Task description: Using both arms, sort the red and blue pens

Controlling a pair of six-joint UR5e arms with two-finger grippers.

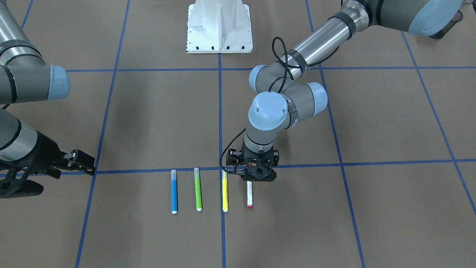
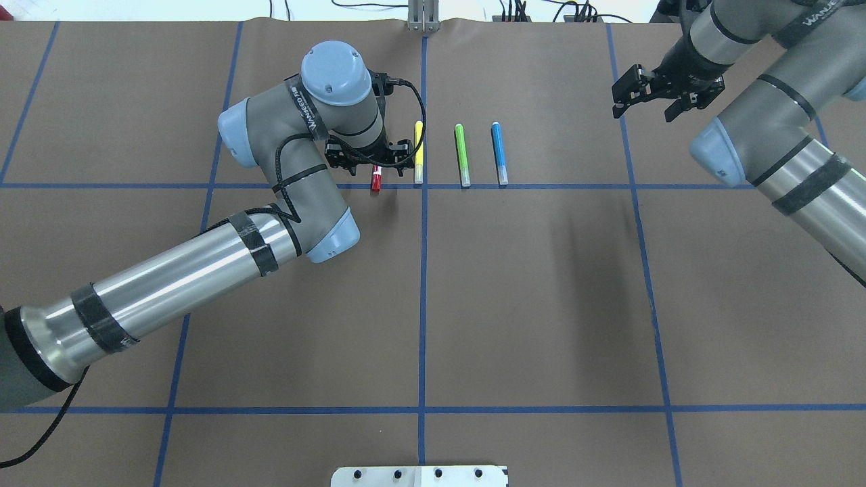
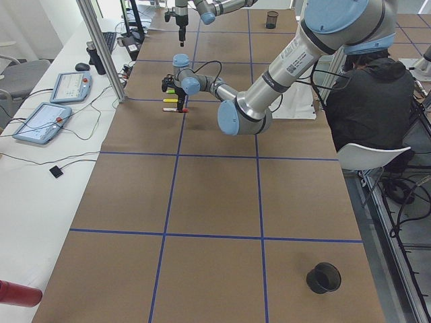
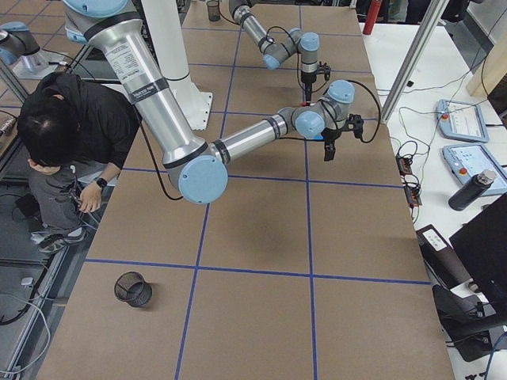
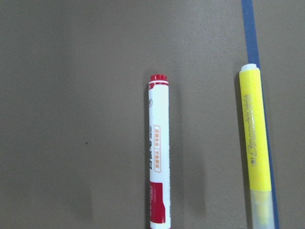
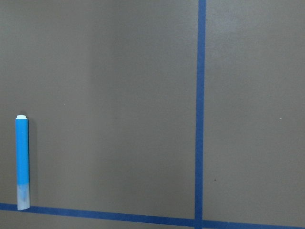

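Four pens lie in a row on the brown paper. The red pen (image 1: 250, 195) (image 2: 376, 181), white-barrelled with a red cap, fills the middle of the left wrist view (image 5: 158, 152). My left gripper (image 1: 254, 163) (image 2: 371, 162) hangs open straight above its cap end, not touching it. At the row's other end is the blue pen (image 1: 173, 191) (image 2: 499, 154), which also shows at the left edge of the right wrist view (image 6: 22, 162). My right gripper (image 1: 89, 165) (image 2: 643, 108) is open and empty, well off to the side of the blue pen.
A green pen (image 1: 198, 190) (image 2: 462, 154) and a yellow pen (image 1: 224, 191) (image 5: 256, 152) lie between the red and blue ones. The white robot base (image 1: 219, 28) stands at the table's edge. A black mesh cup (image 3: 324, 277) sits near one table end. A person (image 4: 71, 127) sits beside the table.
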